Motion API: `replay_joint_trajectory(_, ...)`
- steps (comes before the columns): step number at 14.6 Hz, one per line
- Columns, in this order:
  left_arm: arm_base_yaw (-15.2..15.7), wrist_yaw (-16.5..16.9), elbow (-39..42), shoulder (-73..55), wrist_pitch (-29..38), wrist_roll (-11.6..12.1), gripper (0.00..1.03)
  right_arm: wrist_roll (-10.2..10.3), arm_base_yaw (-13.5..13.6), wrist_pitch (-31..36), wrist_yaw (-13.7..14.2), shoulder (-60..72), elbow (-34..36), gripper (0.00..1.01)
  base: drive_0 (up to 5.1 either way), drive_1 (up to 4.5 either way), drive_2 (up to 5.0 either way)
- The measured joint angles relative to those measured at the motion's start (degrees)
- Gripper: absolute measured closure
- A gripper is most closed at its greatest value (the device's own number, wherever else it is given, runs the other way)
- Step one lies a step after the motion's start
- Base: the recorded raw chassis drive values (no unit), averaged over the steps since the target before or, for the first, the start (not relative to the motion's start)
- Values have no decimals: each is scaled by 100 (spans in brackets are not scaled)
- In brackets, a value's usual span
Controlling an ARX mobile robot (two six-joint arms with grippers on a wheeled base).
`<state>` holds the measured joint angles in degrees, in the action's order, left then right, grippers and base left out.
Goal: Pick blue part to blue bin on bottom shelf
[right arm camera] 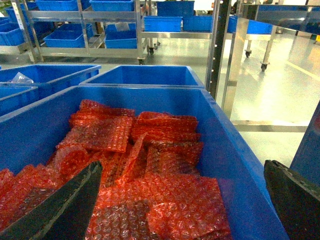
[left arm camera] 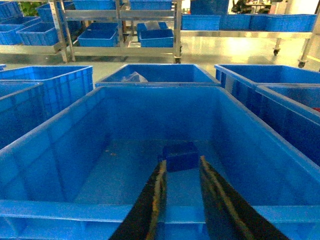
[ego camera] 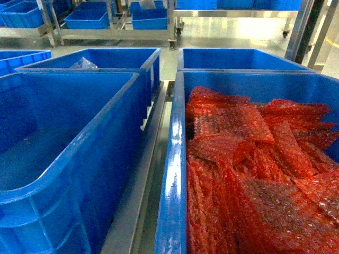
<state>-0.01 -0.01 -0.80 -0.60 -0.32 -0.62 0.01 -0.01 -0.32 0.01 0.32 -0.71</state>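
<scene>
Left wrist view shows my left gripper [left arm camera: 181, 172] with its jaws parted a little, holding nothing; the blue part [left arm camera: 181, 156] lies on the floor of the big blue bin [left arm camera: 60, 150], just beyond the jaw tips. On the right wrist view, my right gripper [right arm camera: 187, 192] has its jaws spread wide above a bin [right arm camera: 235, 165] of red bubble-wrap bags [right arm camera: 150, 150], gripping nothing.

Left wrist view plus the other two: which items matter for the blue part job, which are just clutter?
Job:
- blue part, on the floor of the blue bin
- left end effector, open, fingers flanking the part

Just around:
- red bubble-wrap bags in the right-hand bin
- right end effector, open above them
- clear plastic bag in the bin behind
- background racks of bins
</scene>
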Motion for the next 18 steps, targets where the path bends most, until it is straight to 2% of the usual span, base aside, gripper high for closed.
replay_joint_trajectory(6, 0, 0, 0, 0, 0, 0, 9, 0, 0, 2, 0, 0, 0, 3, 0, 0, 0)
replay_joint_trajectory(7, 0, 0, 0, 0, 0, 4, 4, 0, 0, 2, 0, 0, 0, 3, 0, 0, 0)
replay_joint_trajectory(18, 0, 0, 0, 0, 0, 2, 5, 0, 0, 2, 2, 0, 0, 3, 0, 0, 0)
